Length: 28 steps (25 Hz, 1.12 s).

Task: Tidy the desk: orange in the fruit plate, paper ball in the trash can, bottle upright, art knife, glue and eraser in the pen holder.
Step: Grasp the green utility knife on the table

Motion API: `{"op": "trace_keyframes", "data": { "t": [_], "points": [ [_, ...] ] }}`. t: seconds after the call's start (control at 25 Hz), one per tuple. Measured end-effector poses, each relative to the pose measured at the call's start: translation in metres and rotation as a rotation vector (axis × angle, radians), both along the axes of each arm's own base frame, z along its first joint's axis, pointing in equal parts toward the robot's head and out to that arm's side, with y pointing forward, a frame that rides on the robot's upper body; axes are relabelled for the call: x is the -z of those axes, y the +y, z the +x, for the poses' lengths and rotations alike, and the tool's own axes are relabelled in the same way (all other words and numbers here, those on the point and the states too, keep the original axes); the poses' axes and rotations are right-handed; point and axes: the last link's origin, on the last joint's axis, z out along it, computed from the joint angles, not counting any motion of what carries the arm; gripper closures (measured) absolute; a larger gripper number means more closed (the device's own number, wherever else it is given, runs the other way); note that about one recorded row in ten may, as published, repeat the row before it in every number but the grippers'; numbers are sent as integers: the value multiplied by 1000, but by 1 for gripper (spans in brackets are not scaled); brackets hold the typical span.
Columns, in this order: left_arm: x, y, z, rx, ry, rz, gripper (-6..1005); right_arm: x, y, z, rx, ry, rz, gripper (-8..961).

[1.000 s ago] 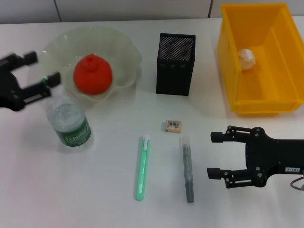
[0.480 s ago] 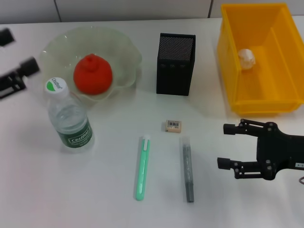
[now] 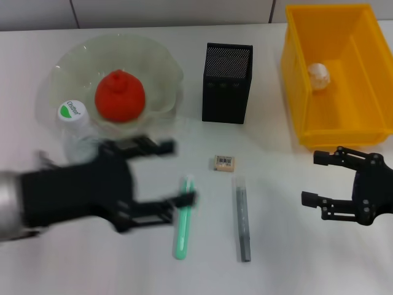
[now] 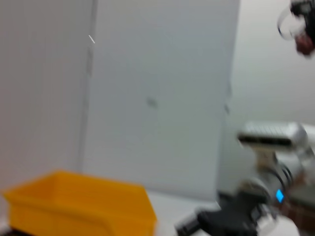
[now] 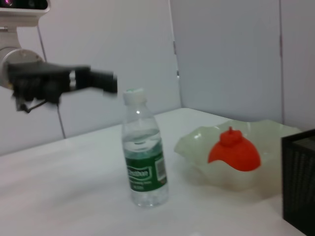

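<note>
The orange (image 3: 120, 95) lies in the fruit plate (image 3: 166, 67). The bottle (image 3: 70, 112) stands upright in front of the plate, its body partly hidden by my left arm. My left gripper (image 3: 181, 172) is open and empty, blurred, above the table just left of the green art knife (image 3: 182, 233). The grey glue (image 3: 243, 221) and the eraser (image 3: 224, 162) lie on the table. The pen holder (image 3: 227, 83) stands behind them. The paper ball (image 3: 319, 74) lies in the trash can (image 3: 295, 61). My right gripper (image 3: 312, 178) is open and empty, in front of the trash can.
The right wrist view shows the bottle (image 5: 144, 167), the orange (image 5: 234, 150) in the plate (image 5: 194, 145) and an edge of the pen holder (image 5: 300, 172). The left wrist view shows the trash can (image 4: 78, 206) against a wall. The table is white.
My left arm has swung from the far left edge to the front middle, in front of the bottle. My right gripper has drawn back to the right. The bottle stays upright.
</note>
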Motion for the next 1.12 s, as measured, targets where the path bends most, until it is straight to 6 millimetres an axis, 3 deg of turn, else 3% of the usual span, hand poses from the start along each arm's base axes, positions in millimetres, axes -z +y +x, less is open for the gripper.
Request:
{"op": "trace_keyframes", "data": {
  "t": [0.12,0.32,0.48,0.68,0.92,1.12],
  "points": [
    [37,3,20,-54,201,-72,217,0,-2,6,21,-13,11,111],
    [48,6,29,-144,304,-63,218,2,-4,9,35,-19,16,111],
    [64,12,36,-316,468,-88,218,4,-3,13,52,-27,21,111],
    [74,10,55,-323,518,-108,219,5,-2,14,58,-35,23,112],
    [71,20,71,-428,511,-124,219,6,-2,14,60,-38,24,111],
    [79,18,77,-423,706,-44,220,6,-2,14,62,-36,22,112]
  ]
}}
